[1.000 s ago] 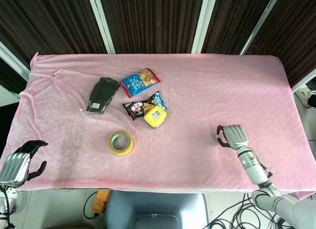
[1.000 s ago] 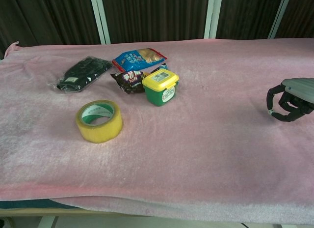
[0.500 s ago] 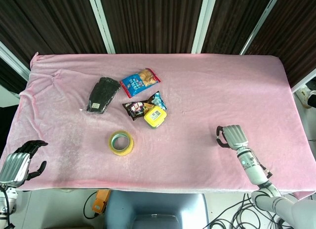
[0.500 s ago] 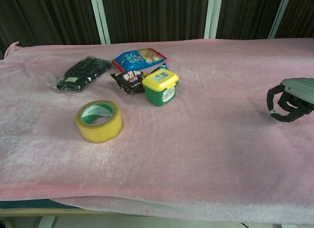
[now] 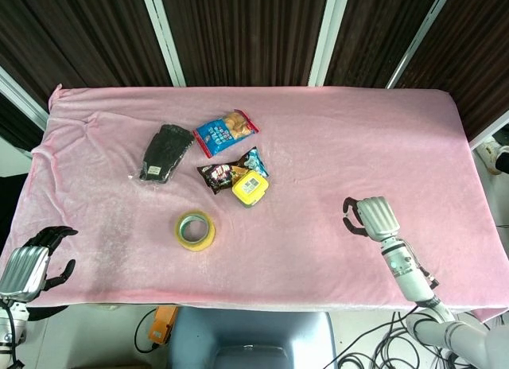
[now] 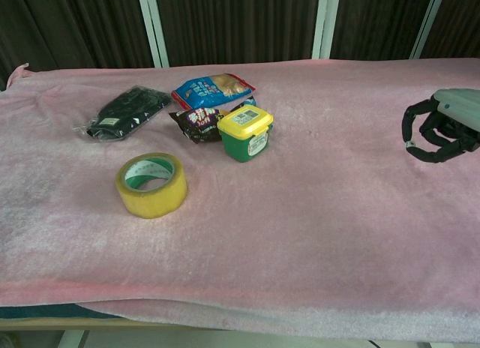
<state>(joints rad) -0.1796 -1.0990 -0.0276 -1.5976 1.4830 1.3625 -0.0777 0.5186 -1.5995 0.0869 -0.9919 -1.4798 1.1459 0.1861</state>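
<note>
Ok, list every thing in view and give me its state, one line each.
right hand: above the cloth, fingers curled, holding nothing
left hand: off the table's near left corner, fingers apart, holding nothing
tape roll: lying flat, hole up
green tub: upright, yellow lid on
blue snack bag: lying flat, looks sealed
dark snack packet: lying flat, touching the tub
black gloves: flat in clear wrap
pink cloth: spread over the table

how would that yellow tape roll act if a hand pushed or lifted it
The tape roll lies flat on its side on the pink cloth, so a push would probably slide it, not roll it. Its open ring looks stiff and likely light. The glossy outer band may be a bit slippery; hooking through the hole seems safer.
</note>
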